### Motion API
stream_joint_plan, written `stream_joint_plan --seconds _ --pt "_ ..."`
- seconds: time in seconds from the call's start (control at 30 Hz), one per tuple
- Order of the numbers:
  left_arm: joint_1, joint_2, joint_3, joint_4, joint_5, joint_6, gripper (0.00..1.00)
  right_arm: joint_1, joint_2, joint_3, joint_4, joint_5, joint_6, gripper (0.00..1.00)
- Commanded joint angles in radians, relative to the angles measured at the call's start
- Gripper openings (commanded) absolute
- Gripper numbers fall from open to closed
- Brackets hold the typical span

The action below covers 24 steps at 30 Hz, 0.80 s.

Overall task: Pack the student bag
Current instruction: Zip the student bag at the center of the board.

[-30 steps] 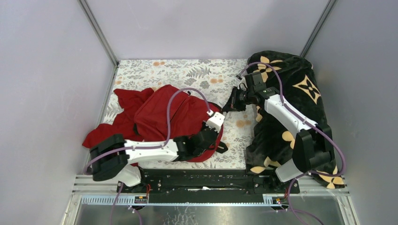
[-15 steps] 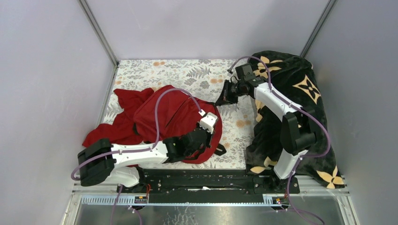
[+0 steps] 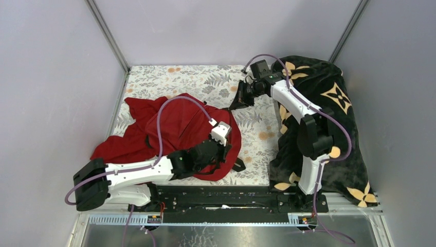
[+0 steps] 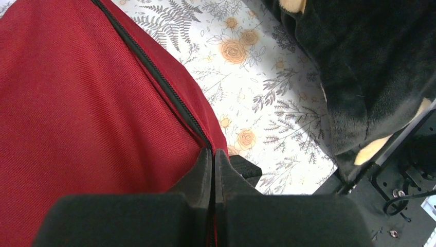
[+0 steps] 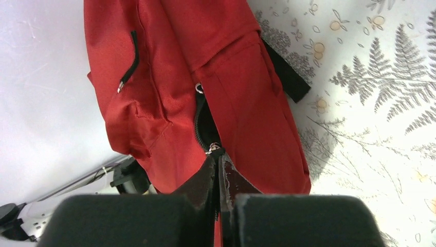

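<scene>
With left fingers (image 4: 198,172) pinching the bag (image 4: 77,103) and right fingers (image 5: 203,180) pinching its zipper pull (image 5: 213,149), I'd tug straight along the teeth.

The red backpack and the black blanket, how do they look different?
The backpack is plain dark-red woven fabric with black zippers; the blanket is black plush with tan flower motifs. The backpack lies on the left of the flowered table; the blanket is heaped at its right edge. Both are soft cloth.
</scene>
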State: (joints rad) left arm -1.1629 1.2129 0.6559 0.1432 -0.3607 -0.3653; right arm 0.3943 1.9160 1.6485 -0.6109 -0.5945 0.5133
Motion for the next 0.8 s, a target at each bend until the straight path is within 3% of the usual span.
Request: stream_joint_plan --seconds 0.0,0.47,0.6,0.77 --pt "-0.047 -0.074 -0.026 -0.128 0.181 -0.059 0.00 -0.034 0.100 0.181 0.234 0.066 0.003 0.00" --pt "-0.069 -0.141 -0.025 -0.219 0.251 -0.111 0.00 -0.035 0.231 0.389 0.130 -0.086 -0.106 0.00" --pt "-0.070 -0.186 -0.020 -0.248 0.188 -0.109 0.00 -0.034 0.187 0.335 0.139 -0.110 -0.115 0.30" --pt "-0.069 -0.210 0.013 -0.278 0.090 -0.077 0.00 -0.039 0.031 0.120 0.274 -0.071 -0.046 0.65"
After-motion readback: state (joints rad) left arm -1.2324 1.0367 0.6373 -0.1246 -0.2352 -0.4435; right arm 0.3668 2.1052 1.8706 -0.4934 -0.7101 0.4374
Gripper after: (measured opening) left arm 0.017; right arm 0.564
